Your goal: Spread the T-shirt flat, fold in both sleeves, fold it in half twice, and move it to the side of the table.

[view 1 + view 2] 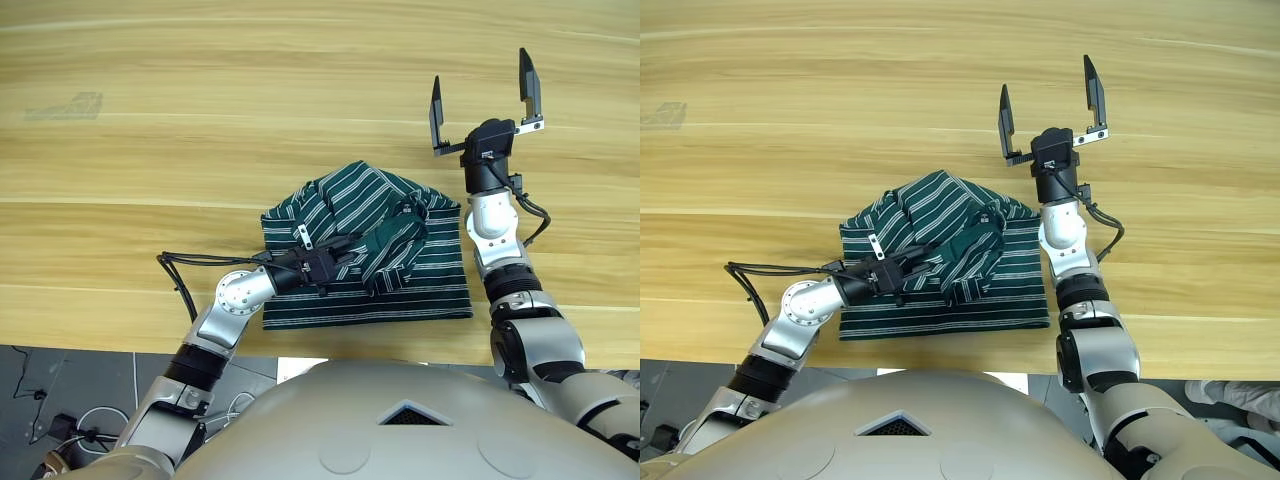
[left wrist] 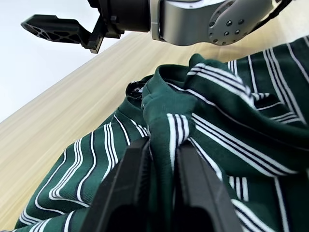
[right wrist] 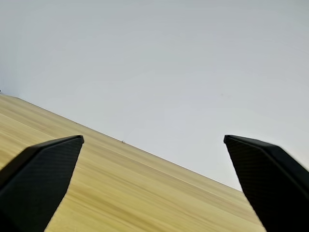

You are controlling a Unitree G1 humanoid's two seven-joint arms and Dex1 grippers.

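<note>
A dark green T-shirt (image 1: 345, 205) with white stripes lies bunched on the wooden table (image 1: 150, 150), near the front edge. Its lower part is roughly flat and the upper part is rumpled into a heap. My left gripper (image 1: 362, 254) is over the shirt's middle, shut on a raised fold of the cloth (image 2: 166, 128). In the left wrist view its fingers (image 2: 130, 193) pinch that fold. My right gripper (image 1: 484, 95) is raised above the table, just beyond the shirt's right side, open and holding nothing. Its fingertips (image 3: 43, 169) point toward the far table edge.
Bare wood stretches all around the shirt, with wide room to the left, right and beyond. The table's front edge (image 1: 120, 340) runs just below the shirt. Cables (image 1: 180, 275) trail from my left arm.
</note>
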